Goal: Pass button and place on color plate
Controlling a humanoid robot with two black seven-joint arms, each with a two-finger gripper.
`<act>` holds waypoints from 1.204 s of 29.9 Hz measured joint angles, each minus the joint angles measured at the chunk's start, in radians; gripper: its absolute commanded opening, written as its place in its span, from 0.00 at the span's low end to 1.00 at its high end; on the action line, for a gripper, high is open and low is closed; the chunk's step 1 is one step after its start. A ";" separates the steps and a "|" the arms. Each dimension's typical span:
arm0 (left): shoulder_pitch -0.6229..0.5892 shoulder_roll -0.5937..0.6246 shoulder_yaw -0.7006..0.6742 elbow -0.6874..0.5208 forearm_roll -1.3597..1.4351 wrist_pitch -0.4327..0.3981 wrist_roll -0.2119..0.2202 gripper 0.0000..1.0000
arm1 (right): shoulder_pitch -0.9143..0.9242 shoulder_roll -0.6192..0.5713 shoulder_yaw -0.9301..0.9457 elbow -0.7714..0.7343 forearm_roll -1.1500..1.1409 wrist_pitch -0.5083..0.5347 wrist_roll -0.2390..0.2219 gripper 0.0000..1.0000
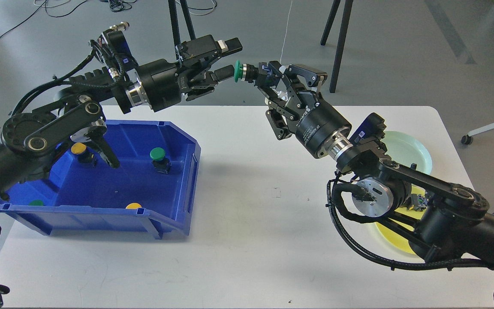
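A green-capped button (239,71) is held in the air above the table's far edge by my right gripper (259,75), which is shut on its black body. My left gripper (228,58) is open just left of the button's cap, with its fingers apart, one above the cap and the other level with it, and not touching it. A pale green plate (408,146) and a yellow plate (389,234) lie at the right of the table, both partly hidden by my right arm.
A blue bin (174,201) at the left holds a green button (158,153), two yellow ones (78,148) (133,206) and another green one (37,202). A small dark object (416,201) lies on the yellow plate. Stand legs (337,47) rise behind the table.
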 measured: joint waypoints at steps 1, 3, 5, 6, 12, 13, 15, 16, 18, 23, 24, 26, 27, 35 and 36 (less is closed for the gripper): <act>0.000 0.000 0.000 0.001 0.000 0.000 0.000 0.89 | -0.014 -0.009 0.016 -0.001 0.002 -0.013 0.000 0.01; 0.000 0.000 0.000 0.003 -0.001 0.000 0.000 0.89 | -0.059 -0.018 0.077 -0.006 0.011 -0.047 -0.002 0.01; 0.000 -0.001 0.000 0.003 -0.001 0.000 0.000 0.89 | -0.133 -0.017 0.176 -0.010 0.041 -0.086 -0.007 0.01; 0.000 -0.001 0.000 0.004 -0.001 0.000 0.000 0.90 | -0.168 -0.016 0.224 -0.012 0.066 -0.104 -0.008 0.01; 0.001 -0.004 0.000 0.004 -0.001 0.000 0.000 0.90 | -0.316 0.017 0.455 -0.078 0.272 -0.200 -0.009 0.01; 0.001 -0.004 0.000 0.004 -0.001 0.000 0.000 0.90 | -0.325 0.030 0.479 -0.099 0.289 -0.203 -0.008 0.01; 0.002 -0.004 0.000 0.004 -0.001 0.000 0.000 0.90 | -0.335 0.056 0.528 -0.160 0.335 -0.205 -0.008 0.01; 0.002 -0.004 0.000 0.005 -0.001 0.000 0.000 0.90 | -0.336 0.065 0.544 -0.190 0.358 -0.206 -0.008 0.01; 0.003 -0.005 0.000 0.006 -0.001 0.000 0.000 0.90 | -0.337 0.081 0.572 -0.262 0.407 -0.206 -0.009 0.01; 0.003 -0.005 0.000 0.007 0.000 0.000 0.000 0.91 | -0.312 0.107 0.602 -0.434 0.456 -0.206 -0.023 0.06; 0.003 -0.005 0.000 0.007 0.000 0.000 0.000 0.91 | -0.303 0.120 0.603 -0.474 0.462 -0.206 -0.031 0.11; 0.003 -0.005 0.001 0.008 0.000 0.000 0.000 0.91 | -0.288 0.144 0.605 -0.543 0.470 -0.206 -0.043 0.21; 0.003 -0.005 0.000 0.008 -0.001 0.000 0.000 0.91 | -0.282 0.152 0.605 -0.573 0.472 -0.206 -0.046 0.28; 0.003 -0.005 0.000 0.008 -0.002 0.000 0.000 0.91 | -0.270 0.164 0.605 -0.627 0.474 -0.206 -0.053 0.77; 0.003 -0.005 0.000 0.008 -0.002 0.000 0.000 0.91 | -0.269 0.164 0.605 -0.629 0.474 -0.206 -0.053 0.83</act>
